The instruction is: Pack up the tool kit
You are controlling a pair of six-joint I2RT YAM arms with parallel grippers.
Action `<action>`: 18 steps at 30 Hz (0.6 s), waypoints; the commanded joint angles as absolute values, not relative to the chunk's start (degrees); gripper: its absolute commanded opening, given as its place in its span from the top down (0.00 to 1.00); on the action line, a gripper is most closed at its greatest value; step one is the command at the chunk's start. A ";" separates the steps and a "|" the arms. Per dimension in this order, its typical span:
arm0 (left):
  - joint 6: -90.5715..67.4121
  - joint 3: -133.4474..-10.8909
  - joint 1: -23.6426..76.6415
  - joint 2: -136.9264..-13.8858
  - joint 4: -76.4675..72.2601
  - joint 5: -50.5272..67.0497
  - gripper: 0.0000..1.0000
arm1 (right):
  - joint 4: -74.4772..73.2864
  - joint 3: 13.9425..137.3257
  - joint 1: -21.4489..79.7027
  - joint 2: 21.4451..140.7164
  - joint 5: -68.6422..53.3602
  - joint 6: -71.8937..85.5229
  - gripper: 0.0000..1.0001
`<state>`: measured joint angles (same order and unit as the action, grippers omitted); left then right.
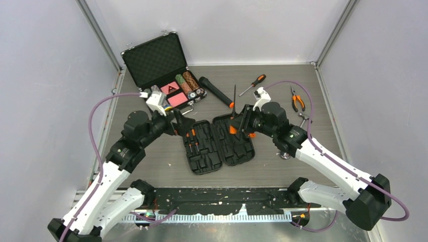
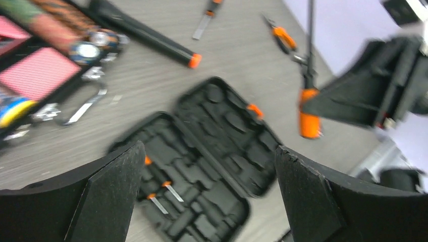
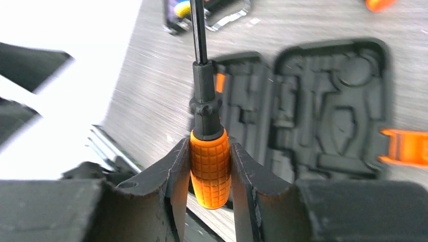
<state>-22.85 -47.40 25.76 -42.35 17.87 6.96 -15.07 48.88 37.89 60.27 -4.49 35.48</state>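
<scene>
Above the open case (image 1: 217, 144), lying flat mid-table, the right gripper (image 3: 209, 148) is clamped on the knurled orange handle of one black-shafted screwdriver (image 3: 209, 174). Only the right wrist view shows that grid texture. The overhead view adds two tools lying beyond: one loose screwdriver (image 1: 252, 84) and one pair of pliers (image 1: 298, 99). The left gripper (image 2: 209, 171) hangs with its jaws wide apart over the case's moulded black slots.
</scene>
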 commanded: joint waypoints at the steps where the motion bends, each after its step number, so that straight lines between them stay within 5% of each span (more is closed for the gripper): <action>1: -27.54 -45.73 32.50 -42.09 7.59 15.93 0.00 | 5.91 46.69 39.83 58.12 -7.28 45.82 0.95; 14: -23.85 -46.80 41.84 -50.30 -3.63 15.29 0.01 | 24.44 43.77 47.12 61.70 -8.90 53.59 0.95; 18: -22.35 -47.69 42.23 -52.42 -3.84 15.21 0.13 | 27.46 42.82 48.47 62.02 -8.96 54.62 0.95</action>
<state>-24.62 -44.86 41.69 -51.51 1.23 14.79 18.46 43.11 47.42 62.02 -8.86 52.36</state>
